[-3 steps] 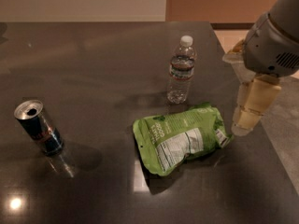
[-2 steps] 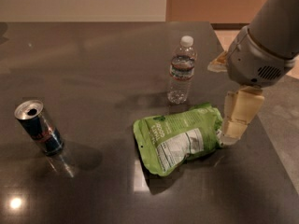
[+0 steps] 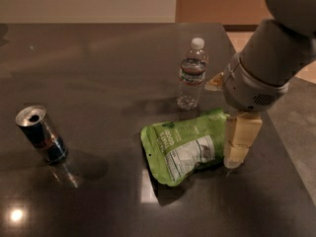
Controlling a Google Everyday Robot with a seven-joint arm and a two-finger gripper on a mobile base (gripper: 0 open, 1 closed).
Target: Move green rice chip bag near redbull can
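Fingers (image 3: 243, 132) of the two-finger gripper (image 3: 234, 161): pale cream, pointing straight down, seen as two separate fingers, spread wide open.

Gripper position: right of centre in the scene, low over the dark glossy table (image 3: 98, 58), tips just above or on the surface at the right edge of the bag. Overlaps that edge in the camera view; contact not confirmable. Carried below the large rounded grey arm housing (image 3: 269, 68), entering from the upper right.

Task item: green rice chip bag (image 3: 185, 149), a crinkled lime-green snack pouch with white lettering and a white nutrition label. Lying flat, label side up, near the middle of the table, long axis running left to right and slightly tilted, right end farther than left end. Not lifted.

Target item: redbull can (image 3: 40, 135), a slim blue-and-silver metal drink can with a silver top and a pull-tab opening. Standing on its base at the left side of the table, shadow and reflection on its near-right side. Well apart from the bag, with bare table surface between.

Other item: clear plastic water bottle (image 3: 191, 75) with white cap and paper label. Upright, just beyond the far edge of the bag, left of the arm housing, not touching the bag.
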